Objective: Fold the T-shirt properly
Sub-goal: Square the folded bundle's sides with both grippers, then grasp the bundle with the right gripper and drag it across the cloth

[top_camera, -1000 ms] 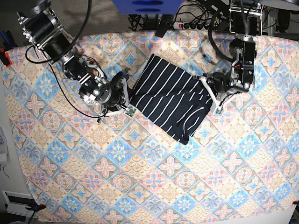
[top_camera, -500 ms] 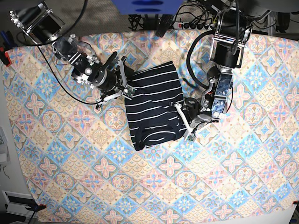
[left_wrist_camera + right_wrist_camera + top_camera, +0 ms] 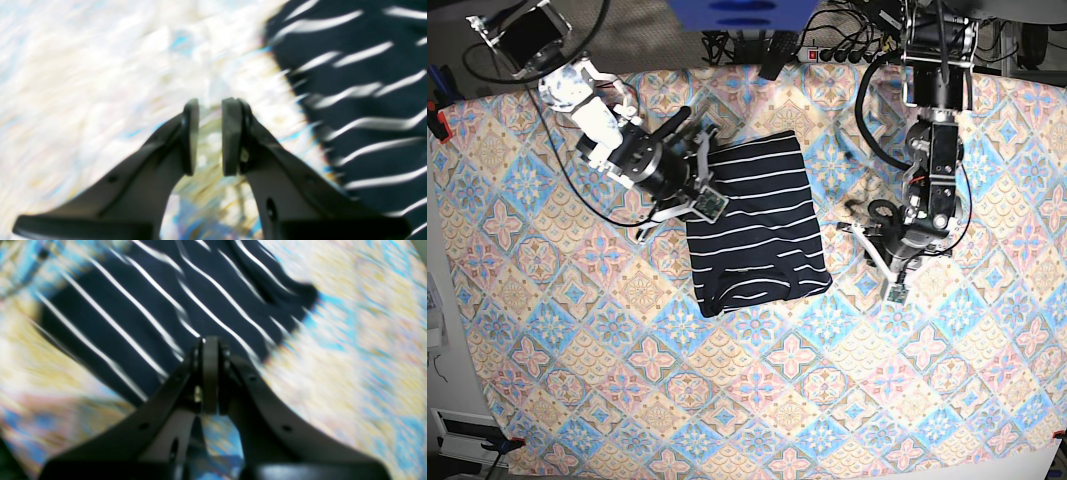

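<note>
Between the two claws, on the patterned cloth [image 3: 757, 390] that covers the surface, lies the T-shirt [image 3: 755, 235]: dark navy, thin white stripes, folded to a compact rectangle.

Change since the earlier frames: a second ago the T-shirt lay as a slanted parallelogram with a claw at each end; half a second ago it was turned and narrower, with both claws at its edges. Now it sits nearly square-on, stripes running crosswise, and the left claw has drawn clear of it.

Left claw [image 3: 889, 278]: jaws slightly apart, nothing between them. In the left wrist view [image 3: 210, 136] only the cloth shows in the gap, and the T-shirt's edge [image 3: 360, 100] lies just beside the claw, not touching. In the base view the T-shirt is near it, with a strip of cloth between them.

Right claw [image 3: 705, 195]: pressed together. In the right wrist view [image 3: 210, 373] the closed tips sit over the striped fabric [image 3: 160, 306] near its edge; whether any fabric is caught cannot be told. In the base view it stands at the T-shirt's upper corner.
</note>
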